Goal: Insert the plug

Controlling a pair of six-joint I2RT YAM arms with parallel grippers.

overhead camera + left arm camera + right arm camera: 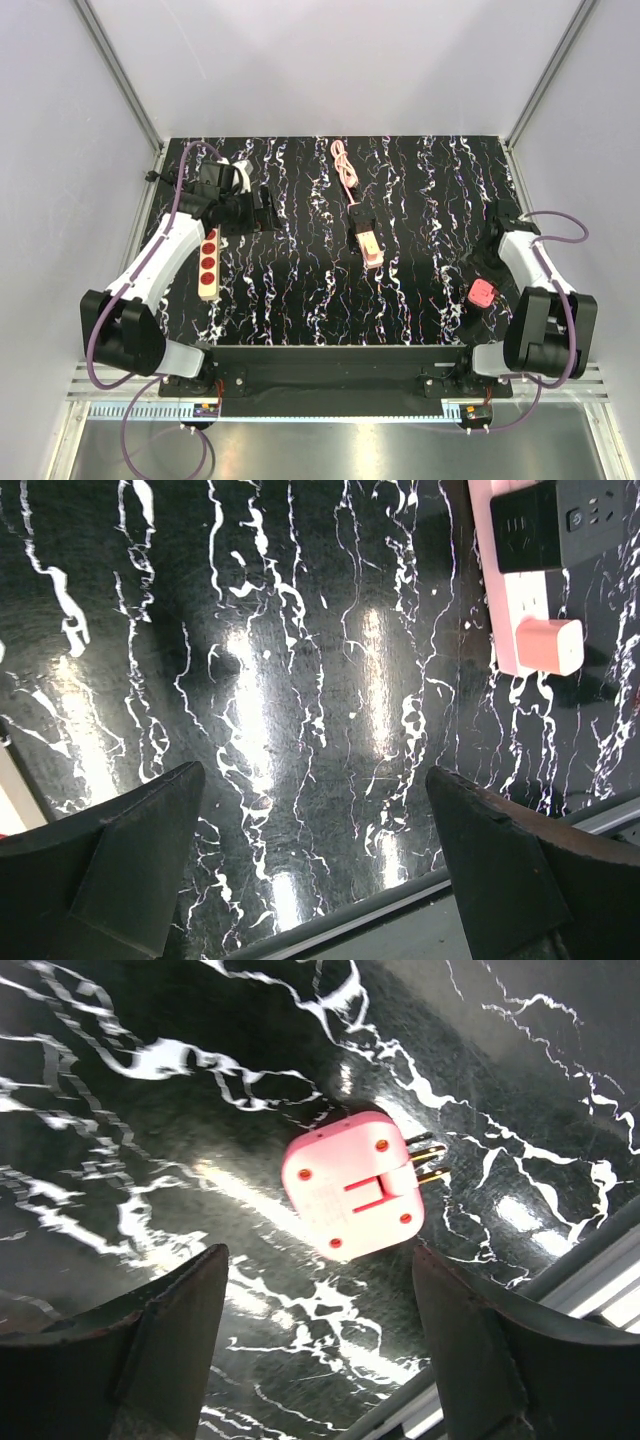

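Pale-pink plug [550,645] stands on the pink strip [505,630], far right of the left jaws, seemingly already seated. Both jaws gape wide and hold nothing. Right jaws straddle a loose pronged adaptor [355,1185] on the bench [120,1150], probably lined up for a grasp.

Bright overhead light glares off the glossy tabletop [250,680], edges slightly blurred.

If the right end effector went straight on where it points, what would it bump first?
Probably the pink adapter, lying on the marbled table straight ahead of the open right end effector, in line with the gap between its fingers. How far off it is, I can't tell.
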